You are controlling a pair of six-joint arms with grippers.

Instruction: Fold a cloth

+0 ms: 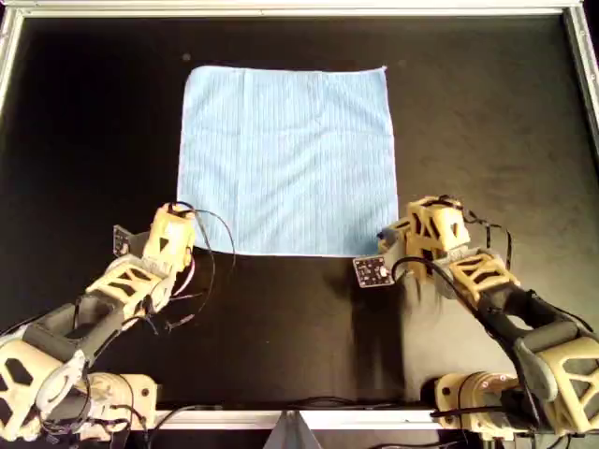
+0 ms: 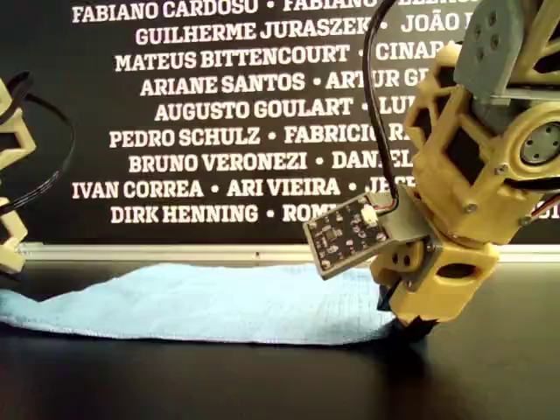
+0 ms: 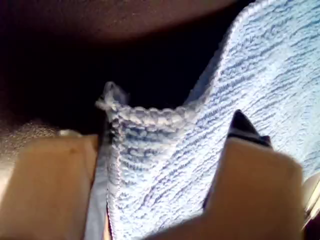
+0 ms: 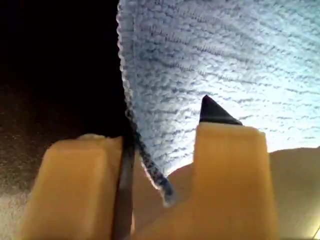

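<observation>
The light blue cloth lies spread flat on the black table, and it also shows in the exterior view. One arm's gripper sits at the cloth's near corner on the overhead view's left. The other arm's gripper sits at the near corner on the right, with its tip down on the table. In the first wrist view my first gripper straddles a bunched corner of the cloth, jaws apart. My second gripper straddles a cloth corner, jaws apart.
The black table has a metal frame along its back and sides. A black wall with white names stands behind the table. A small circuit board juts from the gripper on the overhead view's right.
</observation>
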